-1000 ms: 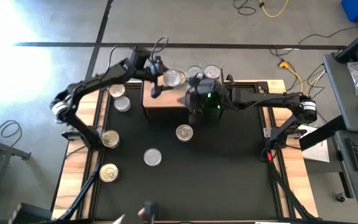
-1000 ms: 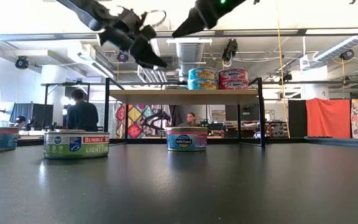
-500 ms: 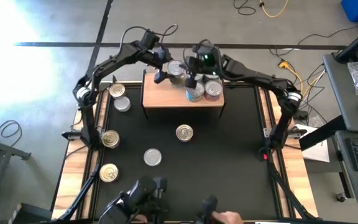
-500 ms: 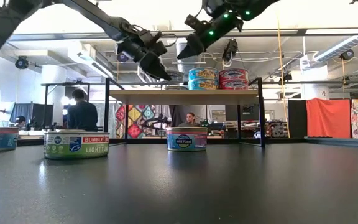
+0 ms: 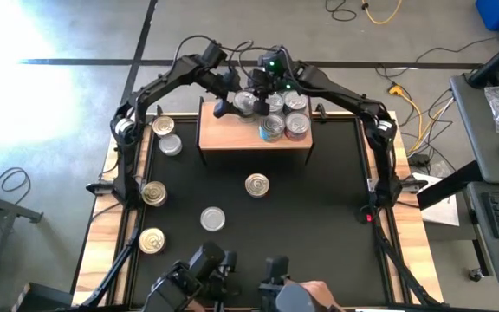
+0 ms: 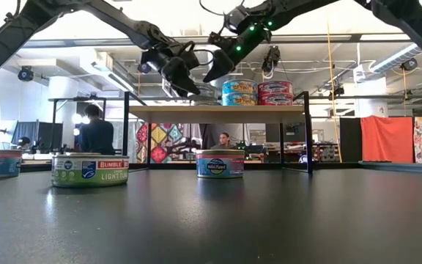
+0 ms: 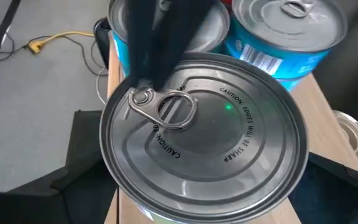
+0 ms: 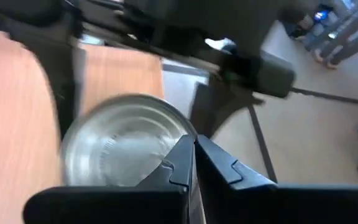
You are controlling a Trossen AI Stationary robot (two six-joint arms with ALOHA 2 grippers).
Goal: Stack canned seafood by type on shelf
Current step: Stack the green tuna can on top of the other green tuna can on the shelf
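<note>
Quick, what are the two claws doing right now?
Left gripper: open, around the silver-lidded can on the shelf.
Right gripper: shut, holding nothing, over that can.

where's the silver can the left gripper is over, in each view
High: silver-lidded can at the shelf's back edge, between both grippers.
Low: barely visible atop the shelf, behind the left gripper.
Left wrist: fills the frame.
Right wrist: behind the shut fingers.
Shared landmark: the wooden shelf.

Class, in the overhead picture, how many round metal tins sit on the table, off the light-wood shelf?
6 round metal tins: two left of the light-wood shelf, two along the black table's left edge, two mid-table. The arms may hide others.
</note>
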